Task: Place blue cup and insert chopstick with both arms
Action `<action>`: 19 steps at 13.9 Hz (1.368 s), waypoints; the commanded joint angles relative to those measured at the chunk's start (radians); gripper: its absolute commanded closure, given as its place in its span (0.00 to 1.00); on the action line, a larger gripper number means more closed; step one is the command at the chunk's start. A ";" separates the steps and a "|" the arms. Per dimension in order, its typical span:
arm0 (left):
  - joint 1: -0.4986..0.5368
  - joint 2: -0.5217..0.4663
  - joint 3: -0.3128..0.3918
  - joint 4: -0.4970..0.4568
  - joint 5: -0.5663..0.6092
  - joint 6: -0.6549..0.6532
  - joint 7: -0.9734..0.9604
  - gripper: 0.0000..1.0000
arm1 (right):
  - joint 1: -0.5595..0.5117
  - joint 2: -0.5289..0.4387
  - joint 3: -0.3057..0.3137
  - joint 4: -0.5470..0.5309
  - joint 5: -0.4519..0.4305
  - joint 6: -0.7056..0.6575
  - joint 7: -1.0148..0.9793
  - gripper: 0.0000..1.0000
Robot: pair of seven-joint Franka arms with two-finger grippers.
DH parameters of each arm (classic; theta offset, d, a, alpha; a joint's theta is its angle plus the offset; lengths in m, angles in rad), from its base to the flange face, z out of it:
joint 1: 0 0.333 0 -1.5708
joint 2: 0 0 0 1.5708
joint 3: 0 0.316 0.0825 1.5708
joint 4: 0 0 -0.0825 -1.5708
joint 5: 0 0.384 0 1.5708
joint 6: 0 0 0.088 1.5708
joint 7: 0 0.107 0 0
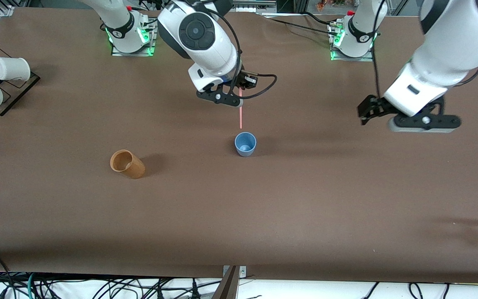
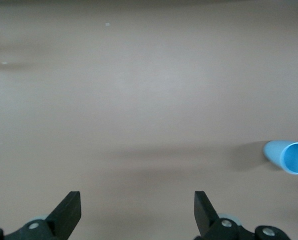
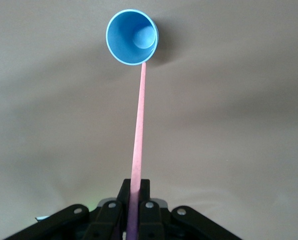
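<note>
Nearest the front camera among the cups, the brown cup (image 1: 128, 164) stands upright toward the right arm's end of the table, its mouth showing nothing inside. Farther from the camera, near the middle of the table, the blue cup (image 1: 245, 144) stands upright on the brown table (image 1: 305, 199) with its mouth up and nothing in it.

Above and just short of that cup hangs the right gripper (image 1: 239, 98), its fingers (image 3: 123, 212) pinched together on the top end of the pink chopstick (image 1: 241, 116). The stick hangs nearly straight down, and in the right wrist view its free tip (image 3: 142, 70) meets the cup's rim (image 3: 132, 37) without being inside.

Over bare table toward the left arm's end, the left gripper (image 1: 423, 122) waits with its fingers (image 2: 69, 212) spread wide and holding nothing; the blue cup (image 2: 288, 156) sits well apart from it.
</note>
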 commanded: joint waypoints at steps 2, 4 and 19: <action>0.035 -0.156 0.083 -0.208 -0.070 0.039 0.099 0.00 | 0.011 0.046 -0.001 0.027 0.012 0.028 0.030 1.00; 0.035 -0.161 0.091 -0.227 -0.070 0.074 0.171 0.00 | 0.011 0.061 -0.001 0.025 0.012 0.045 0.030 1.00; 0.026 -0.145 0.115 -0.179 -0.114 -0.025 0.171 0.00 | -0.003 0.133 -0.016 0.059 -0.077 0.111 -0.028 0.00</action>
